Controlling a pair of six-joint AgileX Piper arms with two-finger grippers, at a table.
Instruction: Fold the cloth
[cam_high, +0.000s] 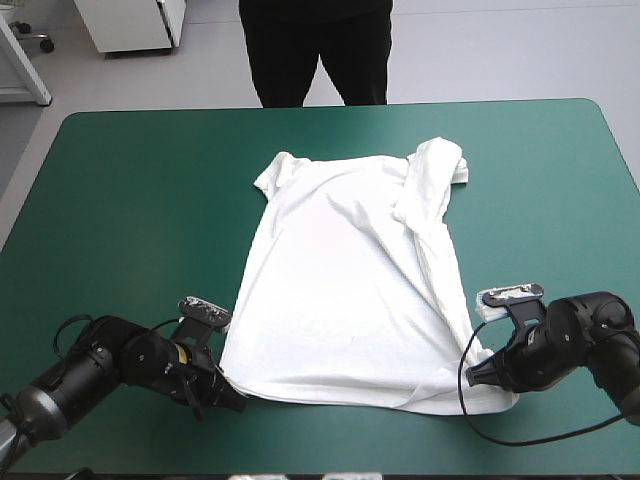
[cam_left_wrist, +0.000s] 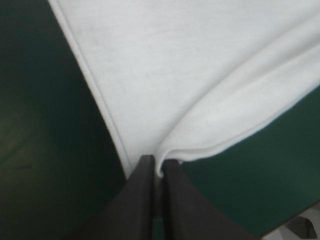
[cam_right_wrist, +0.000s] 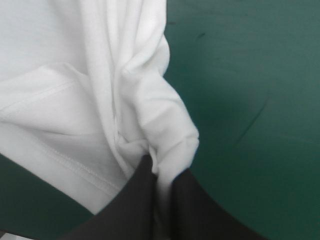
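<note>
Both grippers, left and right, pinch the T-shirt's hem corners; you'd let them go next.

My high camera sits above and behind the robot, facing forward and down, far enough off to take in most of the table and the whole T-shirt. The left wrist camera looks along the left gripper, very close on the T-shirt's near left hem corner; the right wrist camera does the same along the right gripper at the near right corner. Each wrist view shares only its corner and a patch of teal-green cover with the high view
</note>
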